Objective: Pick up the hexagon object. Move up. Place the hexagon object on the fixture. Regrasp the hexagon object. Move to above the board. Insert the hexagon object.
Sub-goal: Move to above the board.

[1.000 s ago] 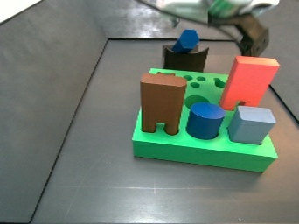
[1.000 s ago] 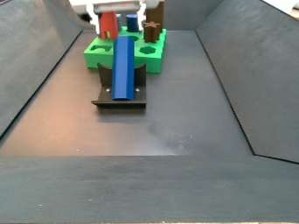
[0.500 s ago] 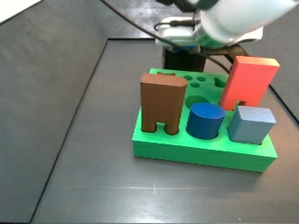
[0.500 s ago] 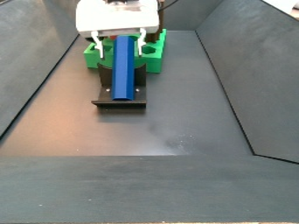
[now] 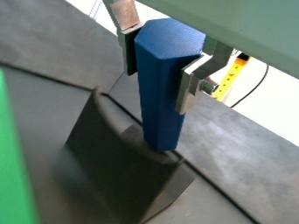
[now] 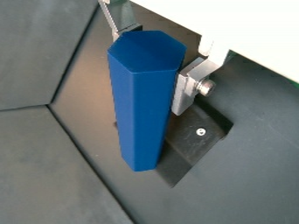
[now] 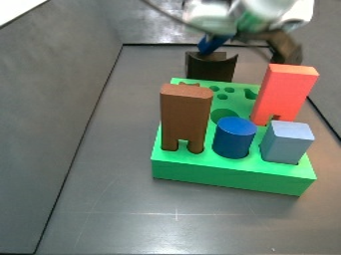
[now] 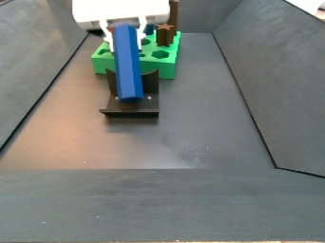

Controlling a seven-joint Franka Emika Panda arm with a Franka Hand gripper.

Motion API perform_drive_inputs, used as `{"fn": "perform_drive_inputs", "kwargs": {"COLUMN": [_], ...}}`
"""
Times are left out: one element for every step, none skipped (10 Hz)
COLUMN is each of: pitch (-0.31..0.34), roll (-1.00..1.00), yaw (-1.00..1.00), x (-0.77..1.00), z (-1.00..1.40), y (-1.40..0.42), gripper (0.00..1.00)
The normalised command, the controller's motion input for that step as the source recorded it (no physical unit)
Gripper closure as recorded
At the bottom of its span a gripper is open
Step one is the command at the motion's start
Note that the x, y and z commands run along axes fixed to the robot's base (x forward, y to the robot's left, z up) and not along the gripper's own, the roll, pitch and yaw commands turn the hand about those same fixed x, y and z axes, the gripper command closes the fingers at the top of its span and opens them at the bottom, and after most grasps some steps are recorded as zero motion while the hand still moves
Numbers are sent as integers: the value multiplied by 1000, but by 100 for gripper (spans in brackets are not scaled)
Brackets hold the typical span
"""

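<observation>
The hexagon object (image 8: 127, 62) is a long dark blue bar. It is held steeply just above the fixture (image 8: 131, 106), a small dark block in front of the green board (image 8: 162, 59). Its lower end hangs clear of the fixture in both wrist views (image 5: 158, 83) (image 6: 142, 96). My gripper (image 5: 160, 63) is shut on the bar's upper end, with a silver finger (image 5: 194, 80) pressed against each side. In a side view the gripper (image 7: 217, 32) is above the fixture (image 7: 209, 68), behind the board (image 7: 213, 167), and only the bar's tip (image 7: 210, 45) shows.
The board holds a reddish-brown arch-legged block (image 7: 185, 115), a tall red block (image 7: 285, 90), a short blue cylinder (image 7: 236, 136) and a light blue cube (image 7: 286, 140). Dark sloping walls (image 8: 38, 85) enclose the floor on both sides.
My gripper has come down over the bar's upper end and its fingers have closed on it. The bar is now lifted off the fixture, steeper than before.
</observation>
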Motion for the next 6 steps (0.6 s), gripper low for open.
{"fn": "perform_drive_inputs", "kwargs": {"pitch": [90, 87, 84, 85, 94, 100], "roll": [-127, -94, -52, -39, -35, -31], "yaw": [60, 65, 68, 69, 68, 68], "x": [101, 98, 94, 94, 94, 94], "z": [1000, 1000, 1000, 1000, 1000, 1000], "y": [128, 123, 113, 108, 100, 90], "gripper": [100, 100, 100, 100, 100, 100]}}
